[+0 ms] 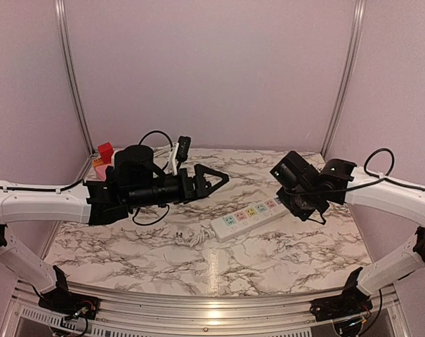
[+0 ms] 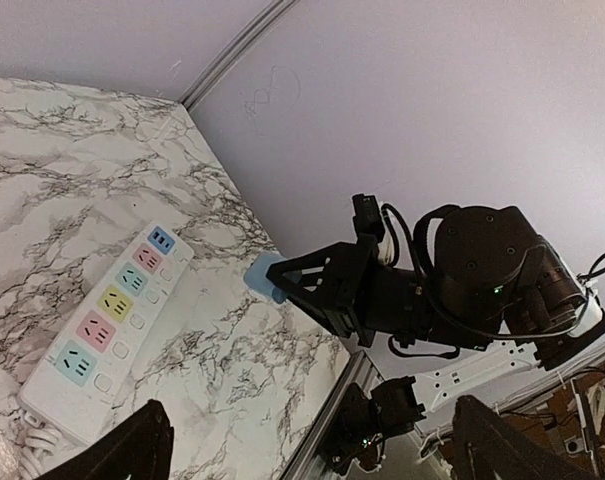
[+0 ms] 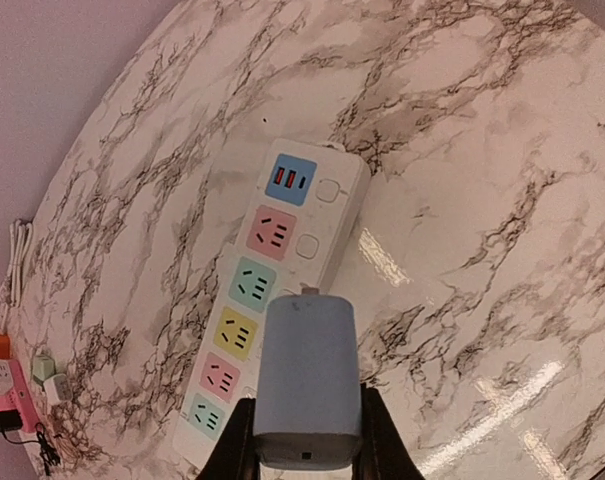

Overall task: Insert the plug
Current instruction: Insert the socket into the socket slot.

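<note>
A white power strip [image 1: 249,216] with several coloured sockets lies on the marble table [image 1: 163,246]. In the right wrist view my right gripper [image 3: 306,402] is shut on a pale blue plug [image 3: 307,375], which hangs above the strip [image 3: 272,290] near the teal and yellow sockets. The left wrist view shows that same plug [image 2: 264,276] at the tip of the right gripper [image 2: 327,285], off the blue end of the strip [image 2: 112,312] and above the table. My left gripper [image 1: 216,181] hovers open and empty above the table, left of the strip. Its fingers [image 2: 132,445] frame the bottom of its own view.
A red block [image 1: 105,151], a pink adapter [image 1: 100,170] and a white charger with a black cable [image 1: 175,156] sit at the back left. Small adapters [image 3: 4,382] and a white cord [image 3: 20,250] lie there too. Purple walls enclose the table.
</note>
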Motion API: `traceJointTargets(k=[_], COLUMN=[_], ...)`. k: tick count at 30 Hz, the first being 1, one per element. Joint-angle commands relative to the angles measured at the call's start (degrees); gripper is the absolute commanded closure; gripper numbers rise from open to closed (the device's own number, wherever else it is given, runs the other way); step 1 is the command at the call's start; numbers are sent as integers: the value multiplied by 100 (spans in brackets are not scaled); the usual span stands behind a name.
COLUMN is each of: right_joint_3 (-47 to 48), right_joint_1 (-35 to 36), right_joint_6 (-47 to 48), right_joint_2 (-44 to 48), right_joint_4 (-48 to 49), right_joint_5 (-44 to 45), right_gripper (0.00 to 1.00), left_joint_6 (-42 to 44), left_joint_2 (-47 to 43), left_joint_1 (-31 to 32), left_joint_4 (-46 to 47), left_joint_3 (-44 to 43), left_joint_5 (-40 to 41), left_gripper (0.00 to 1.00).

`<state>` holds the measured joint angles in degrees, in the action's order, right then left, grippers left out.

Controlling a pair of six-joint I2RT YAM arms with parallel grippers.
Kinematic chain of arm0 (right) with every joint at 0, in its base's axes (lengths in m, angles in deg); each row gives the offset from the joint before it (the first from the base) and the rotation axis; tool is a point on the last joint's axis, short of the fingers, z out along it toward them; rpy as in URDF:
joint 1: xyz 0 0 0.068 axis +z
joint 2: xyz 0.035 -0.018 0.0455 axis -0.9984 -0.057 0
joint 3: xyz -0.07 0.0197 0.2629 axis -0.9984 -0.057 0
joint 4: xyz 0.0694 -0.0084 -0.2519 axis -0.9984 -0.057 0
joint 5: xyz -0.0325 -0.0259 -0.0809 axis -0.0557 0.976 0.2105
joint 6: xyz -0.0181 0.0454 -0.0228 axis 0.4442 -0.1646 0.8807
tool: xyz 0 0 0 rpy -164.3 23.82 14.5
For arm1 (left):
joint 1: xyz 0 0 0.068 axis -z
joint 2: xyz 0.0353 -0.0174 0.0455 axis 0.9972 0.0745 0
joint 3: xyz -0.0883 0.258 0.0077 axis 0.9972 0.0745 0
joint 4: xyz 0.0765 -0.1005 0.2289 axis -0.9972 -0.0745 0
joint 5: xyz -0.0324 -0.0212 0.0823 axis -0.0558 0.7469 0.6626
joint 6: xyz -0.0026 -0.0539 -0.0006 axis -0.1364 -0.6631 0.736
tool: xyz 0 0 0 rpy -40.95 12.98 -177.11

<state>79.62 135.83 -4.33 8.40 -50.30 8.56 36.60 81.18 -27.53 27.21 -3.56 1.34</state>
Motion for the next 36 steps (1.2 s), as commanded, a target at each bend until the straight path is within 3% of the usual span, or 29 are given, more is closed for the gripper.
traceJointTargets(k=[1,9,18,36], right_joint_3=[172,562,1414,1640], right_joint_1=[-540,-1426,-1636,-2162], right_joint_6=[294,1307,1295,1196], right_joint_2=[15,-959,-2001,-2518], right_joint_4=[576,793,210,244], right_joint_5=[-867,-2600,-2668,-3462], right_gripper=[100,100,100,100], left_joint_6=[155,686,809,760], left_joint_2=[1,-16,-51,24], left_joint_1=[-208,-361,-388,-422], left_joint_4=[-477,-1957,-2175,-2170], left_joint_3=[42,-331,-348,-304], left_joint_5=[115,1199,1372,1210], left_gripper=[1,1,1,1])
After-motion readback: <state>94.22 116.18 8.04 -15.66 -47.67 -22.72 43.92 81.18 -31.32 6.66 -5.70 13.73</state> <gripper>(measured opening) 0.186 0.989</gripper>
